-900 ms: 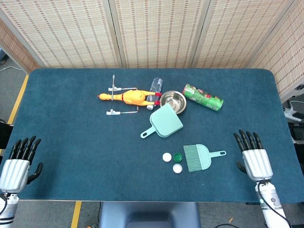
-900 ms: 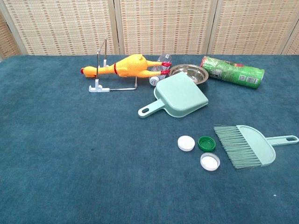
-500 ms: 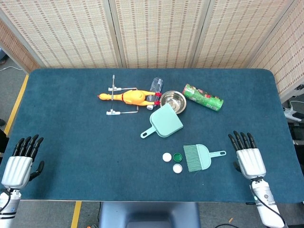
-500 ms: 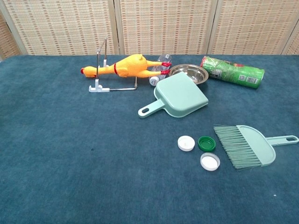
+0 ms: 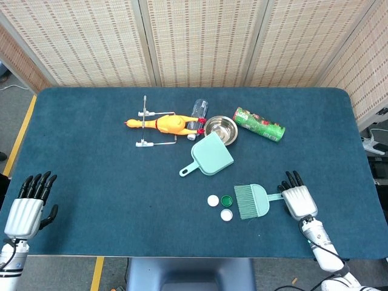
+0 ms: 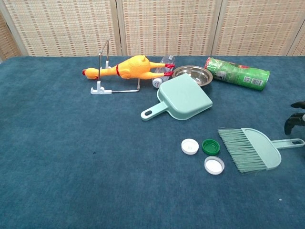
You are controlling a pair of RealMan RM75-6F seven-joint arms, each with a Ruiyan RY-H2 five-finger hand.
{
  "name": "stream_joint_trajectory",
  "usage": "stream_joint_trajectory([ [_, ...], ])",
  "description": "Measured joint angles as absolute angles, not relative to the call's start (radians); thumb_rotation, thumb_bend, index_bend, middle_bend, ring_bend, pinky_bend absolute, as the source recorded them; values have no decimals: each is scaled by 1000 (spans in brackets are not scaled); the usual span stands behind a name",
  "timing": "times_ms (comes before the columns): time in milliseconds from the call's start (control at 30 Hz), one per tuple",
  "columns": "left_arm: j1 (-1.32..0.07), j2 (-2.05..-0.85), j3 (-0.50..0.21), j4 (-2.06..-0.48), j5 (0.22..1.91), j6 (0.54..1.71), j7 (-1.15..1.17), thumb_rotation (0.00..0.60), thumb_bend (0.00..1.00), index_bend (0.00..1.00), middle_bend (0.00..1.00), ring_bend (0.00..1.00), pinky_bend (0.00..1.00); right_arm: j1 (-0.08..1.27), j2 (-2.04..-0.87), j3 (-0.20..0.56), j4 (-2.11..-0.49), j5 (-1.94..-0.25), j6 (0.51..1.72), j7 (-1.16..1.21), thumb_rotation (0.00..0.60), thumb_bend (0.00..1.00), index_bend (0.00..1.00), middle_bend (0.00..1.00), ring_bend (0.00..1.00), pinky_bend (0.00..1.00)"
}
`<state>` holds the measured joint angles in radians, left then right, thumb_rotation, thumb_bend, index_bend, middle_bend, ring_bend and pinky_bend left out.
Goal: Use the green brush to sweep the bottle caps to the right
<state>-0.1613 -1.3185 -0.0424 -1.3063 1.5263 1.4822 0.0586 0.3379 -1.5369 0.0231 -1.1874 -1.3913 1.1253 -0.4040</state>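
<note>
So the green brush (image 5: 252,200) is lying flat on the blue table (image 5: 91,151) near the front edge, a bit right of centre, bristles pointing left and its thin handle sticking out toward the right edge. The three bottle caps (image 5: 220,205) sit bunched up right at the bristle tips: two white ones and a green one between them, the green one just about touching the bristles. The right hand (image 5: 295,197) is right at the end of the brush handle, two fingers extended and the other two partly curled, not gripping anything; from the head view I can't tell if it's actually touching the handle or just hovering beside it, and the chest view only catches a couple of dark fingertips at the right border. The left hand (image 5: 28,204) is way over at the front left corner, fingers spread, empty. Further back toward the middle there's a teal dustpan (image 5: 209,156), a steel bowl (image 5: 220,128), a green can (image 5: 259,123) on its side, and a rubber chicken (image 5: 162,123) lying on a wire rack (image 5: 145,127).
</note>
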Motion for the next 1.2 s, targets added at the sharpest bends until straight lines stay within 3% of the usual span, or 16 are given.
stream_joint_trajectory([
  [800,-164,-1318,-47,-1293,1512,1465,47,600,475,0,0,0,72,390,-1594,39,-1181,-1388,1083,-394,600,239,463,356,99,26],
  [1000,-165,-1316,-45,-1295,1511,1462,47,600,474,0,0,0,72,389,-1605,37,-1167,-1388,1090,-398,600,259,648,498,219,65],
  [1200,-163,-1315,-43,-1299,1514,1466,51,600,477,0,0,0,72,389,-1612,36,-1158,-1367,1070,-403,600,296,730,578,276,69],
])
